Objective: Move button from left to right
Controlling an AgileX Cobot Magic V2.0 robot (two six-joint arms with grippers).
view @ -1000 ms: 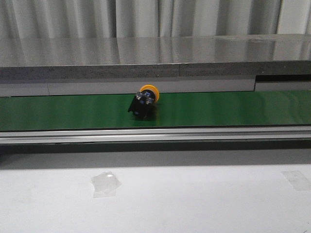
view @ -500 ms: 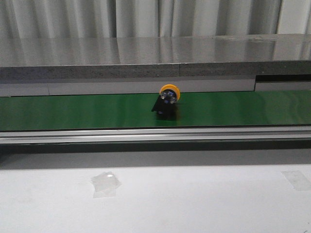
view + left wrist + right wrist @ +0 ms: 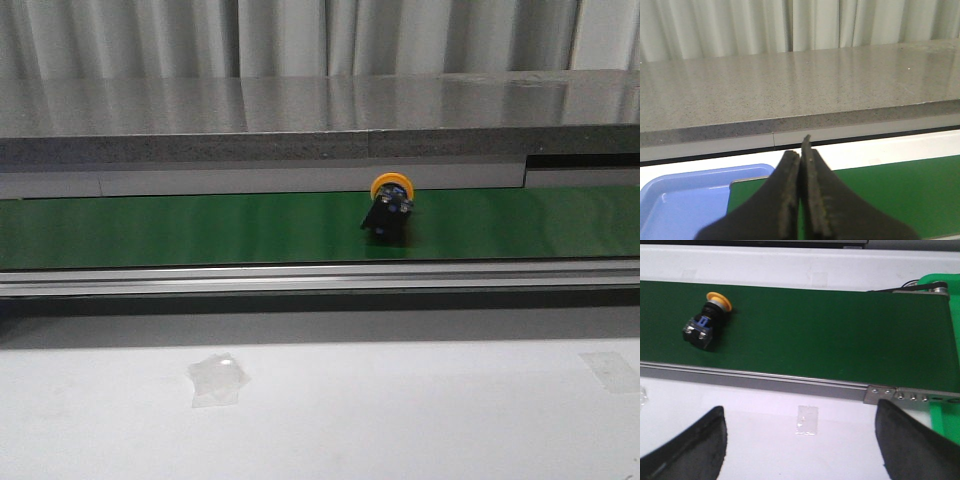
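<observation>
Button point(image 3: 389, 212) lying tipped on green belt point(image 3: 180, 228), right of centre, ungripped; left tool point(image 3: 801, 192) pressed together, empty; right tool point(image 3: 800, 445) spread wide, likely awaiting it

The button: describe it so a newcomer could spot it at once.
Find the long green belt running across the front view. Slightly right of its middle lies the button, tipped on its side. It is the only thing on the belt: a round orange-yellow cap on a dark blocky body.
</observation>
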